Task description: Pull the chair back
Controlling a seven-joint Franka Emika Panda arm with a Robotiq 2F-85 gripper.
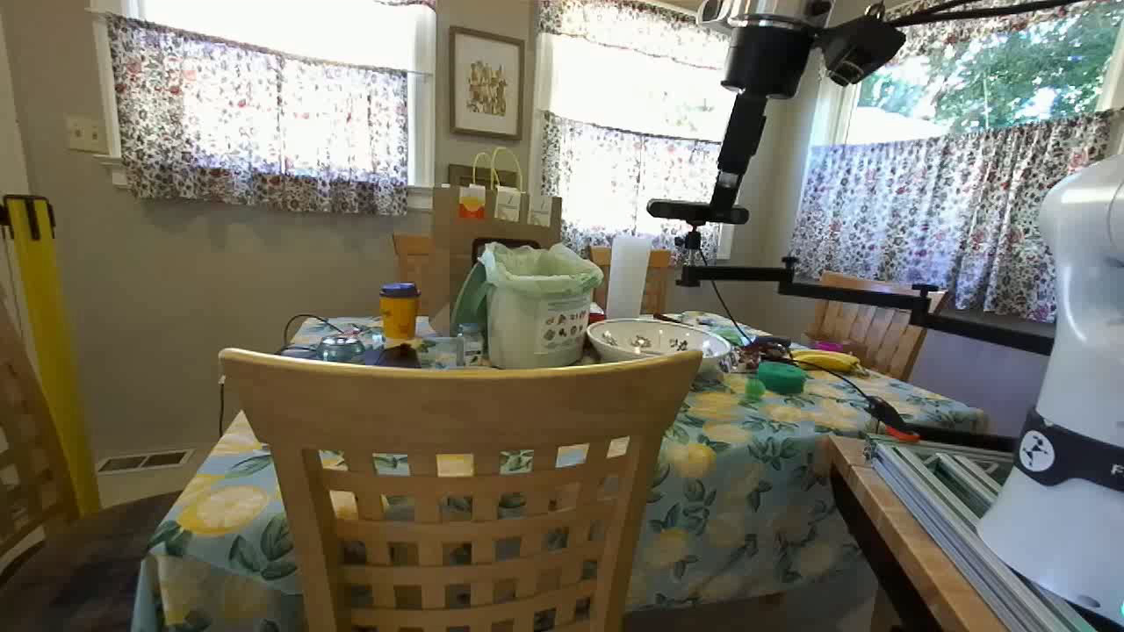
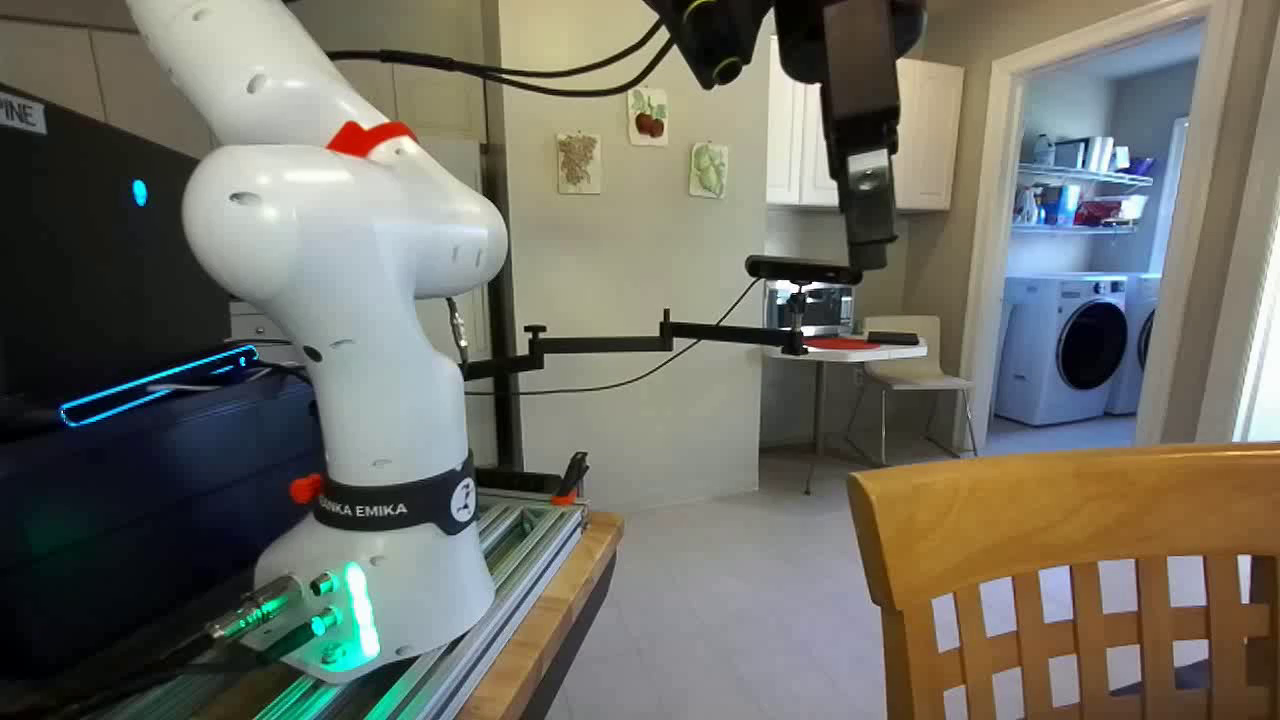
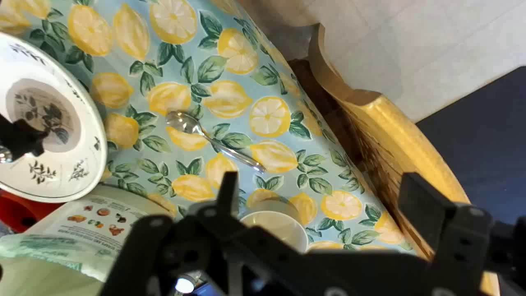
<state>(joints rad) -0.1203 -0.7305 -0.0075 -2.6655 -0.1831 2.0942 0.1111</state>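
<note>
- Tan chair [image 1: 465, 399] stands just beside the table [image 1: 795, 420].
- Gripper [image 3: 324, 197] hangs spread wide; contact with the chair is hard to judge.
- Floor [image 2: 690, 610] lies open beyond the chair.

Chair [image 1: 486, 484]: light-tan wood, upright. Broad top rail, bowed, dipping toward the middle; pale shine along its upper edge. Two side posts draw inward going down. Between them an open lattice, flat slats crossing, leaving square gaps. In an exterior view the back stands in the foreground, nearly square-on, before the near side of the bench [image 1: 746, 491]; lower part cut off by the frame. Wrist view, from above: rail shows as a long yellow-tan curve running slantwise just beside the bench edge, a stretch of it hidden. Touching the bench or apart: cannot tell.
</note>
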